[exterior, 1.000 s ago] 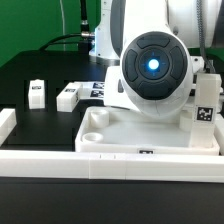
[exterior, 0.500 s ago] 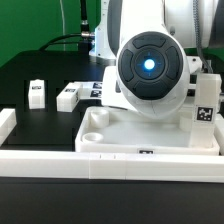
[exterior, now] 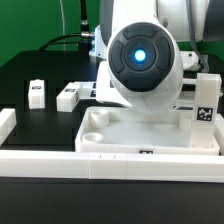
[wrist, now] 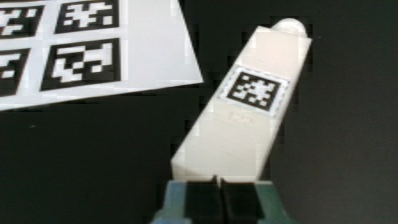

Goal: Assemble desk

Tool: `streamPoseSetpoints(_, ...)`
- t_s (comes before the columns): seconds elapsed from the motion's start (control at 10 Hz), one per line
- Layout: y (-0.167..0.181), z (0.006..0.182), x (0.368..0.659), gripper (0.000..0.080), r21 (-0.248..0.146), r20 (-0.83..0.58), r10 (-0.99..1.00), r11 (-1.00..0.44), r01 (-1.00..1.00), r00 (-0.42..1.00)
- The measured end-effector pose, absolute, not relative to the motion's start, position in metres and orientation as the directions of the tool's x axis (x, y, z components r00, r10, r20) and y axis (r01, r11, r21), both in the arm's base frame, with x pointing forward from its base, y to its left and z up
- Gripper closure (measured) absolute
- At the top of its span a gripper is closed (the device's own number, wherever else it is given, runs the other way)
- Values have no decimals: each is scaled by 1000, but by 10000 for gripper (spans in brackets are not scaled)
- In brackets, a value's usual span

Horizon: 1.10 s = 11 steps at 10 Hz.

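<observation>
Looking thru the wrist cam: my claw [wrist: 217,186] is fully closed, fingers [wrist: 185,200] pressed together w/ nothing btwn them. A leg [wrist: 246,100] lies flat on the black table [wrist: 107,150] right ahead of the tips, pointing away from me, tag face up. Can't tell if the tips touch its near end. The marker board [wrist: 160,40] lies just beside the leg's far half, not touching it.

Ext view: my arm [exterior: 140,55] fills the upper centre, round joint w/ blue light facing the cam. It reaches down behind the tabletop, so the claw is hidden here.

From the ext view's left: left leg [exterior: 37,93] and second leg [exterior: 68,96] sit near each other on the table. The tabletop [exterior: 150,135] lies rim up at lower centre-right, w/ a round socket [exterior: 95,125] at its near-left corner. An upright leg [exterior: 203,105] stands at its right edge, tag toward the cam. A long white wall [exterior: 110,160] runs along the front.
</observation>
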<state>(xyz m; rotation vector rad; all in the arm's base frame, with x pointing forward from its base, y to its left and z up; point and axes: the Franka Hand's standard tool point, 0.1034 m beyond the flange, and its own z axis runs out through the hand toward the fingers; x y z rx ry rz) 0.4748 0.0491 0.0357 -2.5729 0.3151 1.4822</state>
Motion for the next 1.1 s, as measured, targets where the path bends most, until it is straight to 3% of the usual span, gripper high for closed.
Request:
streamPoseSetpoints(0.4,48,36,477,750,-21,-864,-116,-964,-266,489)
streamPoseSetpoints(0.5,48,36,477,574,-21,-864,-116,-964,-266,489)
streamPoseSetpoints(0.6,48,36,477,574,-21,-865,-116,-964,-266,489)
streamPoseSetpoints(0.7,48,36,476,394,-11,-865,-128,-962,-274,484)
streamPoseSetpoints(0.8,44,36,475,258,27,-866,-171,-954,-297,469)
streamPoseSetpoints(0.9,42,36,476,258,60,-865,-209,-946,-318,457)
streamPoseSetpoints(1.0,40,35,476,169,61,-864,-211,-945,-321,456)
streamPoseSetpoints(1.1,40,35,476,156,61,-863,-211,-945,-321,458)
